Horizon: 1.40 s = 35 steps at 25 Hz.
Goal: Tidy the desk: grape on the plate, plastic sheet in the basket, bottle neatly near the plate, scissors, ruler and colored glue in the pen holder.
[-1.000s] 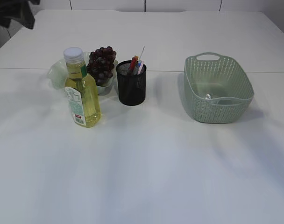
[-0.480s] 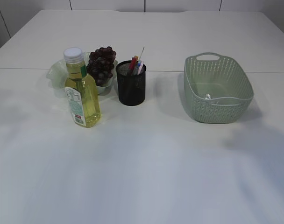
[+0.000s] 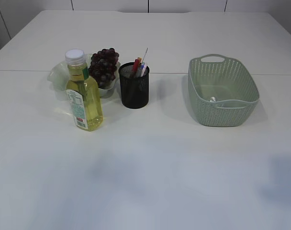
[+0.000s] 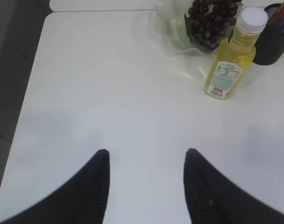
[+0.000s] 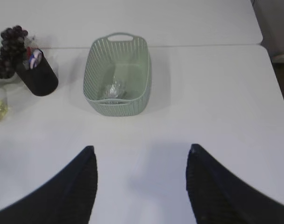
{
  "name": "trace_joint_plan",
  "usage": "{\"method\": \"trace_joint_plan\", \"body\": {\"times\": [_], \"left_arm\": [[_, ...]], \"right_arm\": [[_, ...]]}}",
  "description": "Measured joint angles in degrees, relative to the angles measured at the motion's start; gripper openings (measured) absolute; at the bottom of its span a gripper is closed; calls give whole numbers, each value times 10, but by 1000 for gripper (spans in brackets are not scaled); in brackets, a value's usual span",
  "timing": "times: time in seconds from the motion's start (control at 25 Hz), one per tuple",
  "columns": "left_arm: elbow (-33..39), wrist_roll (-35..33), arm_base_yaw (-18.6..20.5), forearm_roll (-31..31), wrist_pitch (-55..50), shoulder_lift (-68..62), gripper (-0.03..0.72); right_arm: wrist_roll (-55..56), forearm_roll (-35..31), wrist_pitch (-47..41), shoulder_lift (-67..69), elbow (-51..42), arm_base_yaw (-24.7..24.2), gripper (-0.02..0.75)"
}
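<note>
Left wrist view showed my left gripper (image 4: 144,184) low and close, its two dark fingers (image 4: 93,186) spread apart with nothing between them, hanging over bare white table (image 4: 86,93). My right gripper (image 5: 139,186) was the same, fingers wide apart and holding nothing, well back from the basket (image 5: 144,74). Farther off stood the bottle (image 3: 84,91), upright, its long side going straight up and its white cap on top, just beside the plate (image 3: 57,76). The grape (image 3: 104,64) sat on that plate. Next to it was the black pen holder (image 3: 134,86), with the colored sticks (image 3: 138,66) poking up and leaning a little to the right; I could not tell which was the scissors, the ruler or the glue. A shiny bit that looked like the plastic sheet (image 5: 114,88) lay at the bottom of the basket. I thought the desk looked tidy already. If I reached in again, my fingers could bump the tall bottle and tip it onto the grape, because they stood so close together.
</note>
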<state>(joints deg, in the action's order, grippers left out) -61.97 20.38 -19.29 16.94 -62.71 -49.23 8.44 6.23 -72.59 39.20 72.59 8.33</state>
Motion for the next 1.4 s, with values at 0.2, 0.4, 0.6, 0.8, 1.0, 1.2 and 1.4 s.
{"method": "trace_joint_plan", "body": {"times": [0.2, 0.4, 0.6, 0.8, 1.0, 1.2, 1.4], "left_arm": [[54, 0, 0, 0, -15, 135, 379], [120, 0, 0, -2, -35, 249, 379], [166, 0, 0, -30, -38, 331, 379], [203, 0, 0, -46, -39, 378, 379], [244, 0, 0, -54, -39, 399, 379], [281, 0, 0, -57, -12, 402, 379], [303, 0, 0, -59, 12, 402, 379]], "right_arm": [[1, -11, -4, -84, 0, 0, 479], [1, -30, -6, -154, 0, 0, 479], [1, -34, -6, -209, -42, 0, 479], [1, -39, -6, -275, -144, 0, 480], [-21, -40, -8, -336, -248, 0, 479], [-27, -40, -8, -359, -333, 0, 479], [-34, -31, -5, -361, -375, 0, 479]]}}
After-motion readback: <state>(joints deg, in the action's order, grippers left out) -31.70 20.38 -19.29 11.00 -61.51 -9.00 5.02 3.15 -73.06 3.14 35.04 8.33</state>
